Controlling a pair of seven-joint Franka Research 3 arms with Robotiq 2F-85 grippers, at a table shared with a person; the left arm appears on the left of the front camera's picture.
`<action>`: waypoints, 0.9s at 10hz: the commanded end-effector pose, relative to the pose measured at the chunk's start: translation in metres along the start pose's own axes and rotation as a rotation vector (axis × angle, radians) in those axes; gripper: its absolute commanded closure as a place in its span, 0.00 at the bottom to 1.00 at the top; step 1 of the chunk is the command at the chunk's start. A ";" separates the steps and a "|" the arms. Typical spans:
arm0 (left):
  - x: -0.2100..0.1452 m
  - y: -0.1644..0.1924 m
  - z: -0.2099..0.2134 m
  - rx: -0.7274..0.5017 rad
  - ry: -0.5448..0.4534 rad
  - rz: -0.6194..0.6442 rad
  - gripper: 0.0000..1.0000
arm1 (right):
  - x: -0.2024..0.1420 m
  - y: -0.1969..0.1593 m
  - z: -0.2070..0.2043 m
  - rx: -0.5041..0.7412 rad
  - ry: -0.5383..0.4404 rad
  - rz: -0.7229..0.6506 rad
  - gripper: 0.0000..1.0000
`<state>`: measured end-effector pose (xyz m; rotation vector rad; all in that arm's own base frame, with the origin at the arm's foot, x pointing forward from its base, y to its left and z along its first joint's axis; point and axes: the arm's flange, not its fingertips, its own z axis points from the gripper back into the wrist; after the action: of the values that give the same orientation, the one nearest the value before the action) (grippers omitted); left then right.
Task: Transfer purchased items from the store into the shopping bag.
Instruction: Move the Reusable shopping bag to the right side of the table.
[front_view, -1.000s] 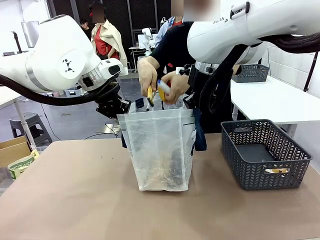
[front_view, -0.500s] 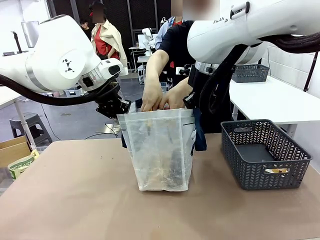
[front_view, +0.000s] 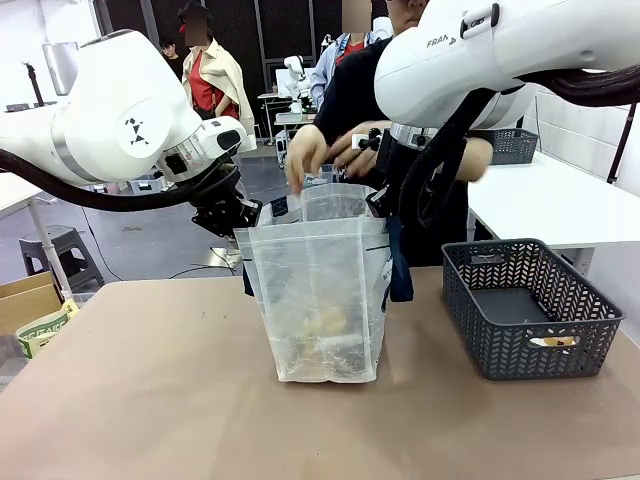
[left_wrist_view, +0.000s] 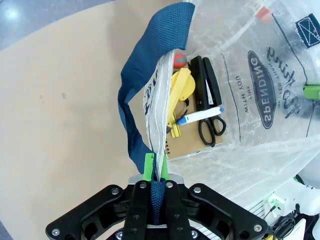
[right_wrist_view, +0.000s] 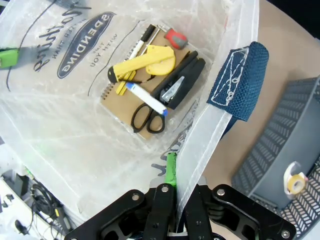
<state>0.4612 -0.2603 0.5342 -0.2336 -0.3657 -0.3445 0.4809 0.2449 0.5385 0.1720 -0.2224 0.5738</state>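
The translucent shopping bag stands upright mid-table, its mouth held wide. My left gripper is shut on its left rim, beside the navy handle. My right gripper is shut on the right rim, beside the other handle. My wrist views show the left gripper and right gripper pinching the plastic. On the bag's bottom lie purchased items: a yellow cutter, a black stapler, scissors, a marker and a brown notebook. A person's hands hover above the mouth.
A dark grey lattice basket stands right of the bag with a tape roll inside. A white table carrying a second basket is at the back right. A cardboard box sits beyond the left edge.
The person's hands lowered a yellow item and a marker into the bag, then rose out empty. Both grippers stayed shut on the rim without moving.
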 end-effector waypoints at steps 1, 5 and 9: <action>-0.001 0.003 0.002 0.006 -0.004 0.015 1.00 | -0.001 -0.003 0.003 -0.003 -0.004 -0.004 1.00; -0.001 0.003 0.002 0.006 -0.004 0.015 1.00 | -0.001 -0.003 0.003 -0.003 -0.004 -0.004 1.00; -0.001 0.003 0.002 0.006 -0.004 0.015 1.00 | -0.001 -0.003 0.003 -0.003 -0.004 -0.004 1.00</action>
<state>0.4612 -0.2603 0.5341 -0.2336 -0.3657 -0.3445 0.4809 0.2449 0.5385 0.1720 -0.2225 0.5738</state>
